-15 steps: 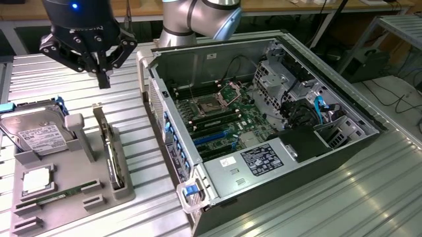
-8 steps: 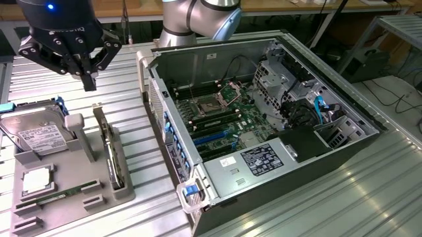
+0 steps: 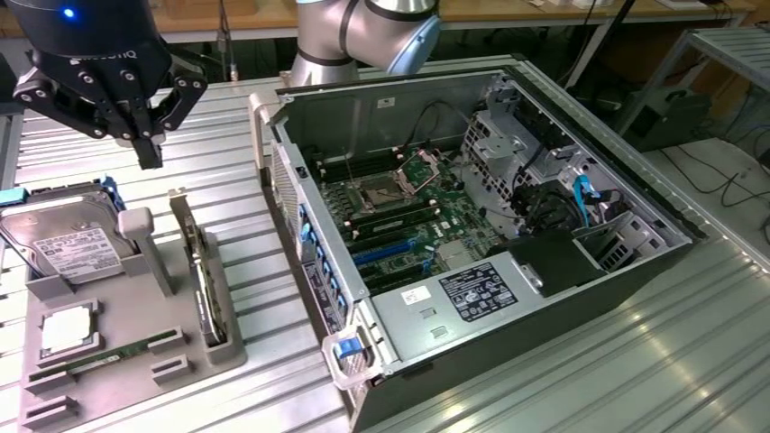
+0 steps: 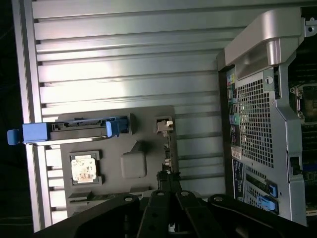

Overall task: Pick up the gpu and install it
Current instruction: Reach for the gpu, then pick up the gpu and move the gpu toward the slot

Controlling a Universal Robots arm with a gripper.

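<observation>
The gpu [image 3: 200, 275] stands on its long edge in a slot of the grey holder [image 3: 144, 320], black, with its silver bracket [image 3: 180, 203] at the far end. In the wrist view the gpu [image 4: 170, 148] is a thin dark line running up to the bracket [image 4: 163, 125]. My black gripper [image 3: 147, 149] hangs well above the table, roughly over the card in the holder. Its fingers [image 4: 168, 179] are shut together with nothing between them.
The holder also carries a silver hard drive [image 3: 67, 245] in a blue caddy [image 4: 79, 130], a CPU [image 3: 67, 329] and a green RAM stick [image 3: 108, 354]. The open computer case [image 3: 481, 225] lies at the exterior view's right, motherboard [image 3: 409, 225] exposed. Everything rests on a slatted metal table [image 3: 229, 144].
</observation>
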